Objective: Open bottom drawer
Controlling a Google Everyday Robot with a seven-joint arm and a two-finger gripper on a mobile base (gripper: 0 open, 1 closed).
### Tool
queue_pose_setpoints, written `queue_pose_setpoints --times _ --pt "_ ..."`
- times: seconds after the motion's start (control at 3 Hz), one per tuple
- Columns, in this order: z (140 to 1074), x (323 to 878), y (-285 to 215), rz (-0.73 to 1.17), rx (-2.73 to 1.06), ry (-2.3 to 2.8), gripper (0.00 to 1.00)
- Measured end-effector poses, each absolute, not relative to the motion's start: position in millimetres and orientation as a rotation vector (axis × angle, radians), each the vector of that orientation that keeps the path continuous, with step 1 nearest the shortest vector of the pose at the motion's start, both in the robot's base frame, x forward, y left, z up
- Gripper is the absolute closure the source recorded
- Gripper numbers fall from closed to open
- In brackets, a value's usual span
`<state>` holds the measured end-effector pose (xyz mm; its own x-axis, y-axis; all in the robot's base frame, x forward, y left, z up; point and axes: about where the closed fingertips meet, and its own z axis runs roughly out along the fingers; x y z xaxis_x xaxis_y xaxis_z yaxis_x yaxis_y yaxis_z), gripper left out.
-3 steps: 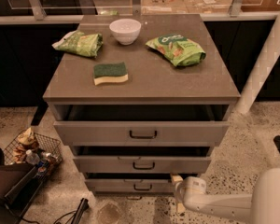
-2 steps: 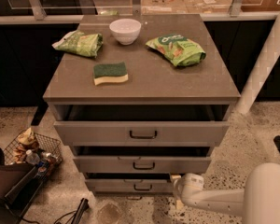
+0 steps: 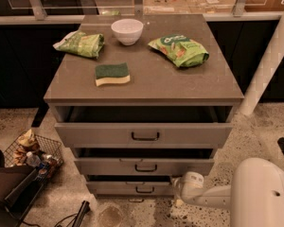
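Observation:
The grey cabinet (image 3: 144, 82) has three drawers, all pulled out a little. The bottom drawer (image 3: 128, 187) is the lowest, with a shallow grey front and a small black bar handle (image 3: 145, 189). My gripper (image 3: 176, 185) is at the end of the white arm (image 3: 213, 196) that comes in from the lower right. It sits at the right end of the bottom drawer's front, to the right of the handle. Its fingertips are hidden behind the white wrist.
On the cabinet top lie a white bowl (image 3: 127, 30), two green bags (image 3: 81, 43) (image 3: 180, 50) and a green-and-yellow sponge (image 3: 112, 74). A wire basket (image 3: 35, 155) of items stands on the floor at left. A white post (image 3: 267, 65) stands at right.
The arm and gripper have shifted slightly left toward the bottom drawer's front. The drawers look unchanged.

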<state>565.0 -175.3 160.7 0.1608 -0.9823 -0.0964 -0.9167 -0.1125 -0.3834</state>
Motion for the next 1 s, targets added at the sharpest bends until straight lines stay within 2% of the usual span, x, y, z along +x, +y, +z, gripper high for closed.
queue_pose_setpoints --times 1.0 --pt "158.0 563.4 -173.7 -0.251 -2.094 1.813 0.87"
